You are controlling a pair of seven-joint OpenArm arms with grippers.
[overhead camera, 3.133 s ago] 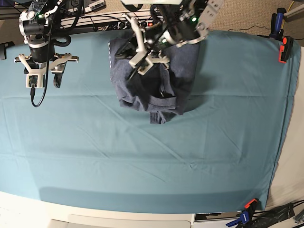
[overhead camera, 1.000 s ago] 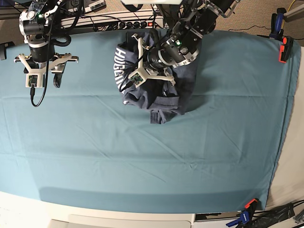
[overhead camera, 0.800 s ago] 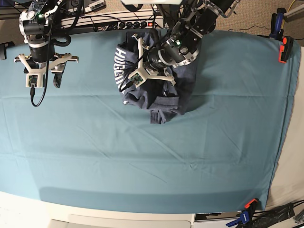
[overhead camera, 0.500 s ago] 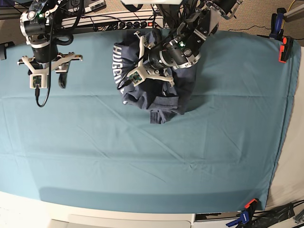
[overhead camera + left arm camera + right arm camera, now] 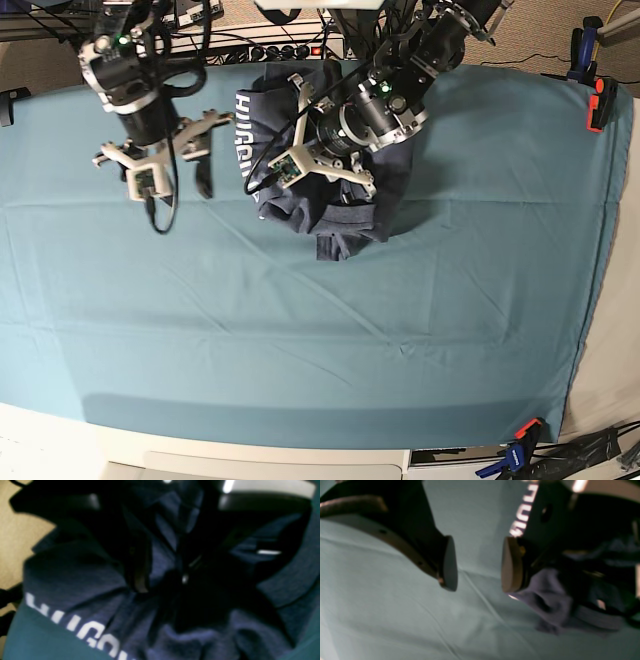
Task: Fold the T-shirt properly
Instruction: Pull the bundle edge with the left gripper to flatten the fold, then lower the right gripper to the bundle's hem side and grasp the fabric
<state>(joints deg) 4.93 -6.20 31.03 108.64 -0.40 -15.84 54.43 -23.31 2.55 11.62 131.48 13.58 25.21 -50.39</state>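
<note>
The navy T-shirt (image 5: 340,225) lies bunched at the far middle of the teal cloth, with white lettering (image 5: 243,130) along its left edge. My left gripper (image 5: 325,150) sits low over the bunch. In the blurred, dark left wrist view its fingers (image 5: 138,575) stand apart with T-shirt (image 5: 75,575) fabric rising between them; a grip does not show. My right gripper (image 5: 200,170) hovers just left of the lettered edge. Its pads (image 5: 450,562) stand apart with only cloth behind them, and the T-shirt (image 5: 545,600) lies beside its right pad.
The teal table cloth (image 5: 300,330) covers the whole table and shows creases. An orange clamp (image 5: 597,105) holds it at the far right and another clamp (image 5: 520,440) at the near right edge. Cables and a power strip (image 5: 290,50) run along the back.
My right arm has swung right from the far left corner to beside the shirt's lettered edge. The left gripper, earlier shut on the shirt, has spread its fingers.
</note>
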